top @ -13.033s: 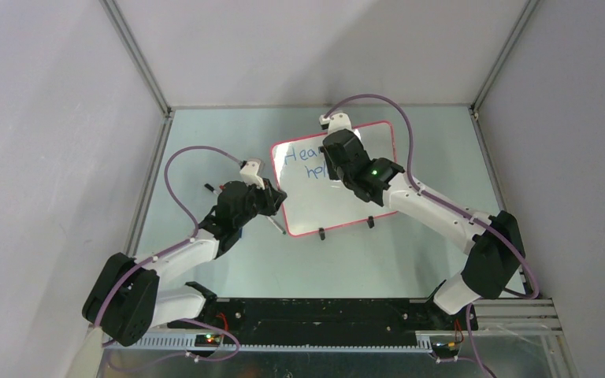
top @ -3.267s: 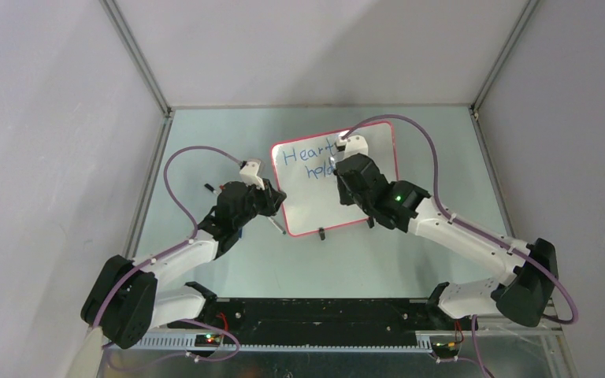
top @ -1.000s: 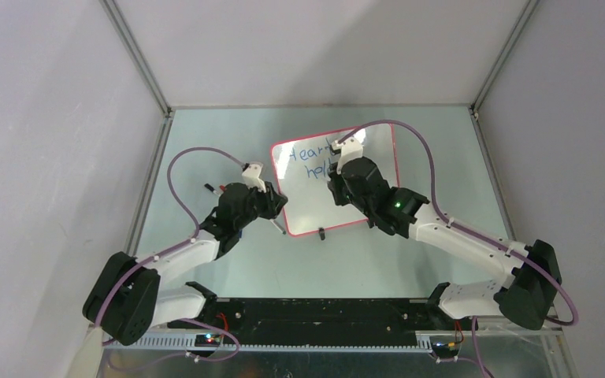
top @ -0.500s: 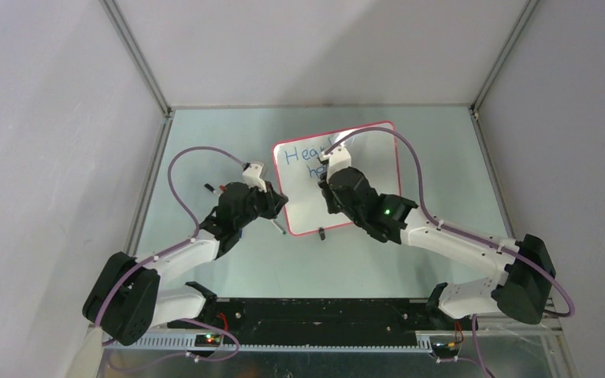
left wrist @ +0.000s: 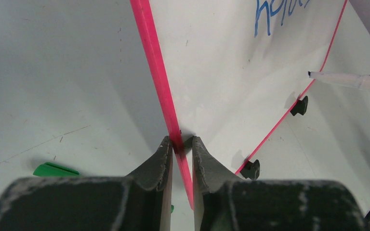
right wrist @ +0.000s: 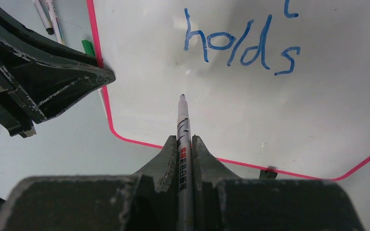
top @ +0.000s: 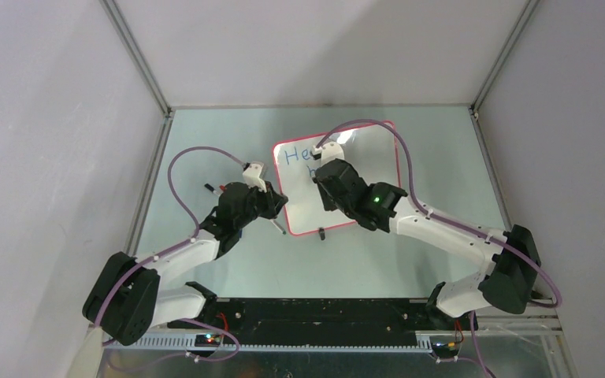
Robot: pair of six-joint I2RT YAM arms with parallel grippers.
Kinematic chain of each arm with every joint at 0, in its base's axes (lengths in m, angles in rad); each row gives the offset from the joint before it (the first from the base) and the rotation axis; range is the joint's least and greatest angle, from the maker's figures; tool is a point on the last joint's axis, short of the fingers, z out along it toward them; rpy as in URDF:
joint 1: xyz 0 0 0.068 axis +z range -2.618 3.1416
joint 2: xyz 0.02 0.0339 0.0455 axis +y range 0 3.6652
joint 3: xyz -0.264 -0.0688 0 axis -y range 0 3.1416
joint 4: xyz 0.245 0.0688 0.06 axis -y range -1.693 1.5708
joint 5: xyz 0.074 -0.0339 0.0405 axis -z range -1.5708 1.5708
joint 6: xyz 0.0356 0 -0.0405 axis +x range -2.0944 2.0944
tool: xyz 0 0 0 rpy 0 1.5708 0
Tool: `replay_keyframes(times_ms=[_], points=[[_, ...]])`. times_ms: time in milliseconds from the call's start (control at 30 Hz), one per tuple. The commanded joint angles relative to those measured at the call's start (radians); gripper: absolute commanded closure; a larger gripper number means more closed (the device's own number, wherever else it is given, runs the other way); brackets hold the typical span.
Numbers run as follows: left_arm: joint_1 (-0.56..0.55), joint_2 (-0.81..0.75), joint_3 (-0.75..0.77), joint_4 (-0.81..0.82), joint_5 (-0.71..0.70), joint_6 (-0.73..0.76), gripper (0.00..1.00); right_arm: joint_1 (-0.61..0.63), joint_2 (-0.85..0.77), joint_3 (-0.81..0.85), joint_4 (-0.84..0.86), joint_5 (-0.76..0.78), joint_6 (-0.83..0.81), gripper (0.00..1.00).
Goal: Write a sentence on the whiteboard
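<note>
Whiteboard first: it stands tilted on the pale green table, near the middle and toward the back, propped on two little black feet. It looks light and stiff, with a glossy face that I would expect to be slippery. Pen pressure could make it skid or rock on those feet. The thin red frame looks like the sensible place to take hold, since it leaves the writing face untouched.

The sentence is in blue marker. "holds" reads clearly from the right wrist, with only a scrap of the line above it showing. From overhead I can make out "He" at the top left, and the arm hides the rest.

The left gripper is pinched narrow on the red frame at the board's left edge, low down near a corner. That steadies the board.

The right gripper is clamped tight on a white marker. Its tip points at bare board below the "h" of "holds", probably where another line would start. I cannot tell whether the tip touches. The barrel carries red printed characters and black marks, too small to read.

Off the board's left side lie a green cap and spare pens.
</note>
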Motion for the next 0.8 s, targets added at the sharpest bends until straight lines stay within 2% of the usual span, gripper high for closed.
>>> replay_keyframes(times_ms=[0,400,767], points=[[-0.007,-0.014,0.035,-0.013,-0.034,0.048,0.86,-0.001,-0.001,0.059,-0.087,-0.014,0.046,1.00],[-0.006,-0.015,0.036,-0.018,-0.039,0.050,0.85,-0.010,0.025,0.103,-0.171,-0.028,0.096,1.00],[-0.005,-0.021,0.034,-0.021,-0.039,0.051,0.84,-0.005,0.070,0.106,-0.124,-0.063,0.047,1.00]])
